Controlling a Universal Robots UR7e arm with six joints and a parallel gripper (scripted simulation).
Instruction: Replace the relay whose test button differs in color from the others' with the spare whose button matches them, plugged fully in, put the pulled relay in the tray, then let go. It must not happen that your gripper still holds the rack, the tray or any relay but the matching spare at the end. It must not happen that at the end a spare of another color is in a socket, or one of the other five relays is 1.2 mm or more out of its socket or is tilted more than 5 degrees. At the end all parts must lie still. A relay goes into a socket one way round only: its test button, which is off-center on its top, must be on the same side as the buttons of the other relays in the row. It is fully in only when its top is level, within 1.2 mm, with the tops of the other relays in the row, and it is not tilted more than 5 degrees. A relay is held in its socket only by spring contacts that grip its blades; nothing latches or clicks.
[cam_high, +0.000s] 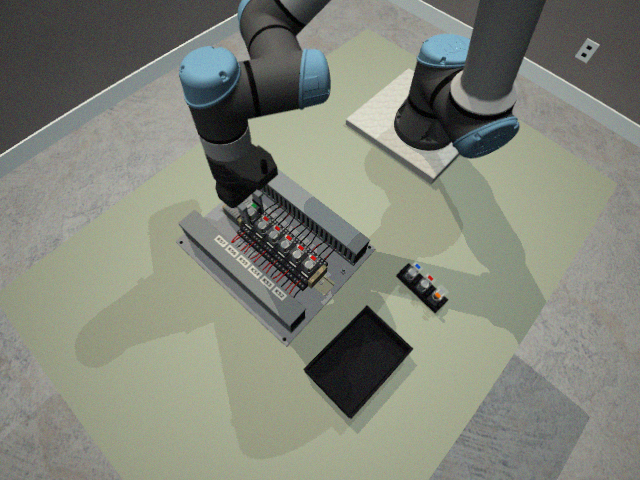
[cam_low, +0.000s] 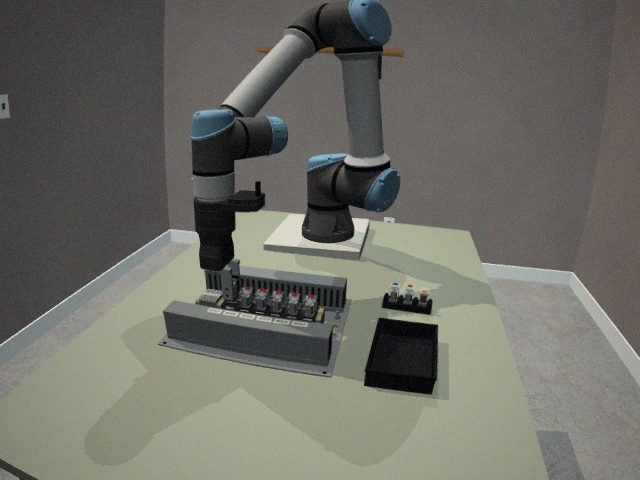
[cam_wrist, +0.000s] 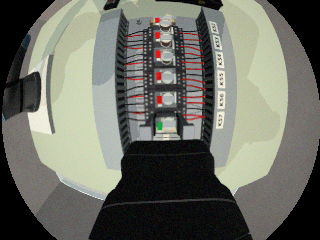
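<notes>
Green-buttoned grey relay (cam_high: 252, 210) pinched by the black hand (cam_high: 250, 208) at upper left of the row – pull underway; spare swap, black tray (cam_high: 357, 360) drop left.

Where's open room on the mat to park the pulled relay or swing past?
Free: mat in front of the wiring duct, and between the panel and black tray. Tray inside is bare. Crowded: relay row, where the gripper grips the green-button relay, and spare holder.

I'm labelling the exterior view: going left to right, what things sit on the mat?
End effector shut on the green-button relay → row of red-button relays → spare relay holder, with the black tray just in front of it.
</notes>
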